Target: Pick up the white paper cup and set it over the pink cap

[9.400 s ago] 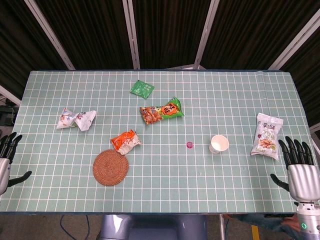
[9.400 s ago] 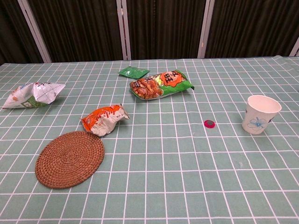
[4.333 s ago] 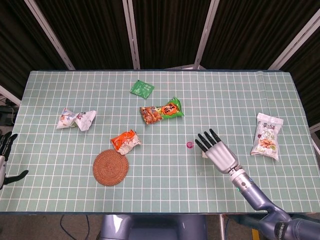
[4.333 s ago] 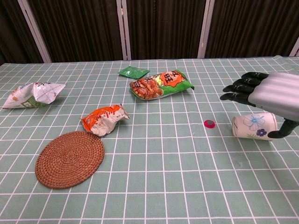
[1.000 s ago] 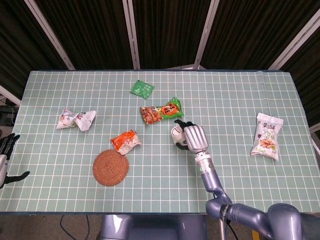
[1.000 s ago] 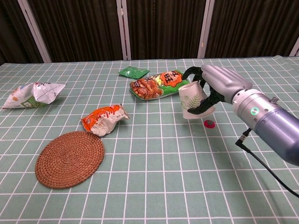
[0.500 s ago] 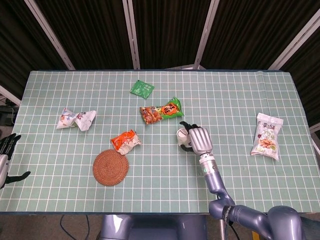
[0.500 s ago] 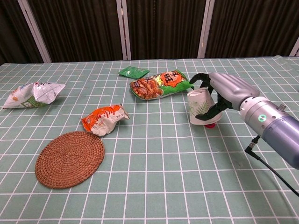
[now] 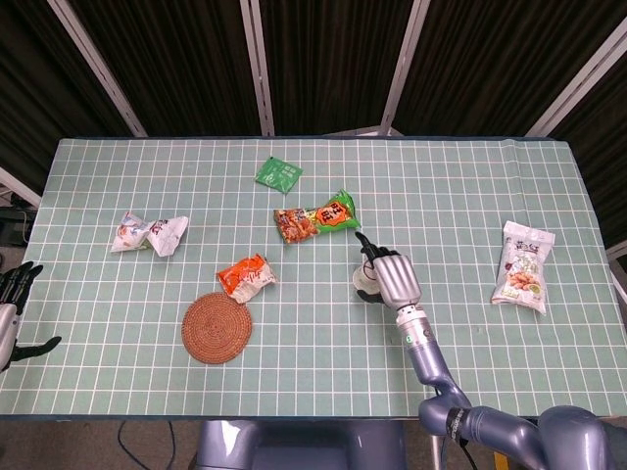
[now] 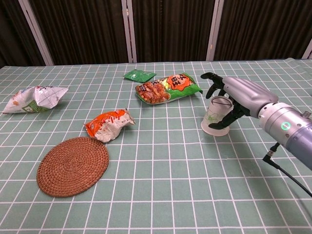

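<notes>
Right hand (image 10: 233,100): fingers curled round the white paper cup (image 10: 216,115), holding it so the rim can settle flat.
Left hand (image 9: 12,305): idle at the table's (image 9: 549,196) near-left edge, fingers apart, holding nothing.
Cup location: mouth-down on the table, just in front of the green snack bag (image 10: 168,88).
Cup axis: near vertical, base up, mouth on the cloth.
Pink cap: not visible; probably under the cup.

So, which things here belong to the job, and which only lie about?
For the job:
white paper cup, upside down on the table
right hand, around the cup
pink cap, not visible now

Lying about:
round woven mat
five snack packets, e.g. orange one
</notes>
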{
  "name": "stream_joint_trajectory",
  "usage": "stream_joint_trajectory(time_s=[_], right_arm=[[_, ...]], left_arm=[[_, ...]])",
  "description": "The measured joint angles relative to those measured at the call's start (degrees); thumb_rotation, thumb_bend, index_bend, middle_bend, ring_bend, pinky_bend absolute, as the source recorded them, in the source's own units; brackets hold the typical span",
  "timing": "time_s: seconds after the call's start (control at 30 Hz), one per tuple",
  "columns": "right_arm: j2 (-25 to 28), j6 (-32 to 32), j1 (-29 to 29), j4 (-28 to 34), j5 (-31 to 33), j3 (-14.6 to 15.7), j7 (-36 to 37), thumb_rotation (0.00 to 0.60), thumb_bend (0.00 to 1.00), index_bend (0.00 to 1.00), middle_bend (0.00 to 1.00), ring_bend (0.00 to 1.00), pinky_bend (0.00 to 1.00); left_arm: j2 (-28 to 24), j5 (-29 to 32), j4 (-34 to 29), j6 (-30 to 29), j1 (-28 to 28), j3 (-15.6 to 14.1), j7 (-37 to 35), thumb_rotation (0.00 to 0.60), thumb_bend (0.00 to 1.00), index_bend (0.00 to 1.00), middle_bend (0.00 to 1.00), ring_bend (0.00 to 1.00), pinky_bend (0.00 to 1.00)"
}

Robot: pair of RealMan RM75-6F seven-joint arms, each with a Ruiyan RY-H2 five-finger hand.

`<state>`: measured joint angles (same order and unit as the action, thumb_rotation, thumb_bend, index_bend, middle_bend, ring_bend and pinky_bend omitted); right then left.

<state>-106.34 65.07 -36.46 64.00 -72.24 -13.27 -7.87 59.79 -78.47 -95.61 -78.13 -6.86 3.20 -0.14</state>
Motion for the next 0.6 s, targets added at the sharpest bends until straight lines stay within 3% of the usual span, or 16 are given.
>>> stream_joint_trajectory(time_s=[0.37, 0.6], right_arm=[[5.71, 5.61, 2.55, 8.13, -4.39, 1.28, -0.86, 0.600, 0.01, 0.01, 0.17, 0.23, 0.25], [14.32, 12.00, 6.38, 15.39, -8.88, 2.66, 0.97, 0.600, 0.00, 0.00, 0.06, 0.03, 0.01]], left_arm=[[-0.98, -1.71, -0.62, -1.61, 0.74, -0.41, -1.51, 0.600, 0.00, 0.00, 0.00, 0.00, 0.00], [-1.21, -2.69, -0.58, -2.88, 1.19, -0.48, -1.92, 0.600, 0.00, 0.00, 0.00, 0.00, 0.00]])
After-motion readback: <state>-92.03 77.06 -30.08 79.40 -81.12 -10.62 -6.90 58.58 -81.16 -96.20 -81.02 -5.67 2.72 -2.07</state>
